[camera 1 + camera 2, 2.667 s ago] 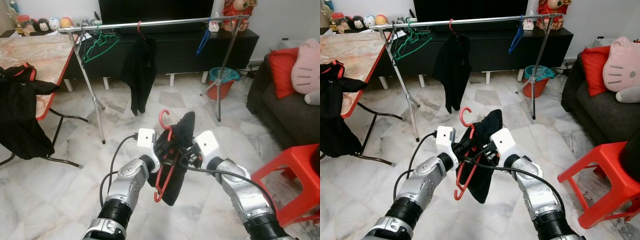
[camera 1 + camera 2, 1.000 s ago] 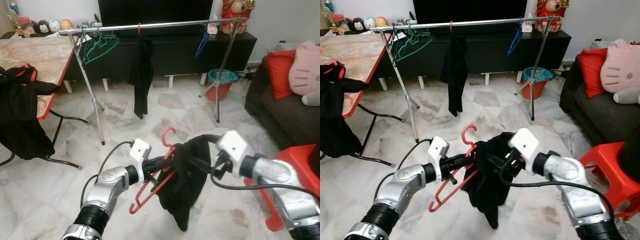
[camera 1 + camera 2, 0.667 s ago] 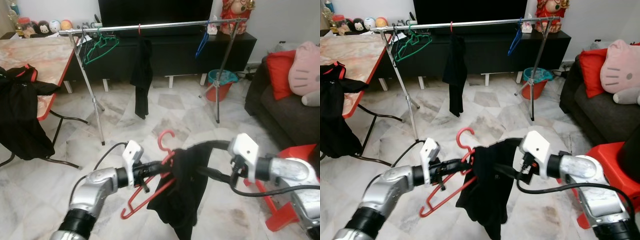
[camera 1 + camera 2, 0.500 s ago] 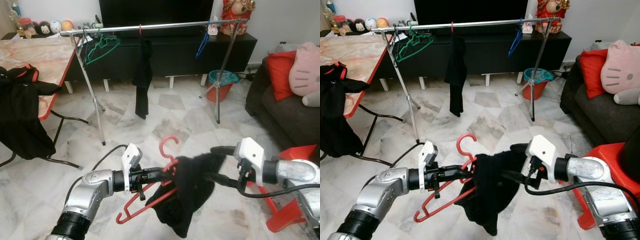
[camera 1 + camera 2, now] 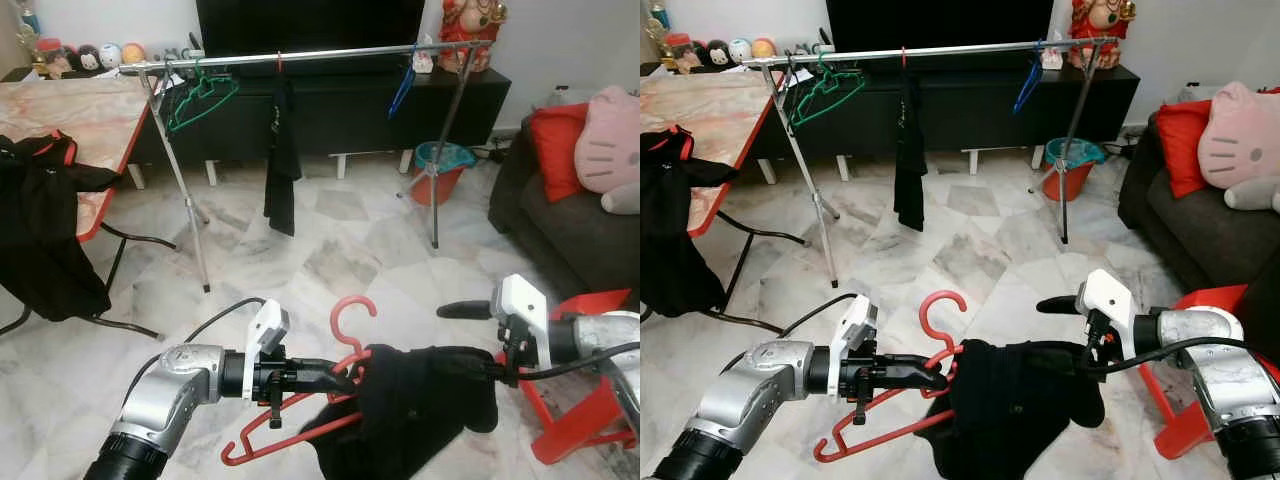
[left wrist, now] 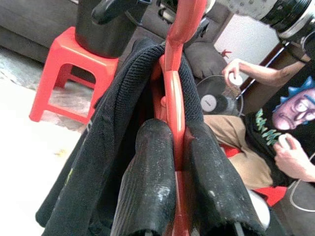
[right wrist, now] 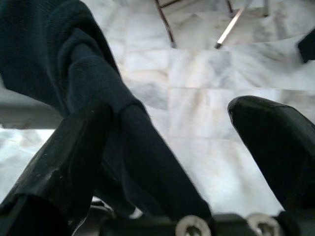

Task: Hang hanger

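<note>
No readable text, labels, brands or numbers, cartoon face print on a person's shirt [image 6: 294, 105]

I was working in a home living room: I saw a dark sofa [image 5: 565, 225] with a red cushion [image 5: 553, 150], a black TV cabinet [image 5: 340, 100], a marble floor [image 5: 330, 260], a clothes rail [image 5: 300, 56] and a folding table [image 5: 80, 120].

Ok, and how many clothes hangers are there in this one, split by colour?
Red: 2, one in the left gripper carrying a black garment, one on the rail under a black top
Blue: 1
Green: at least 1; overlapping outlines, possibly more
Total: at least 4
</note>
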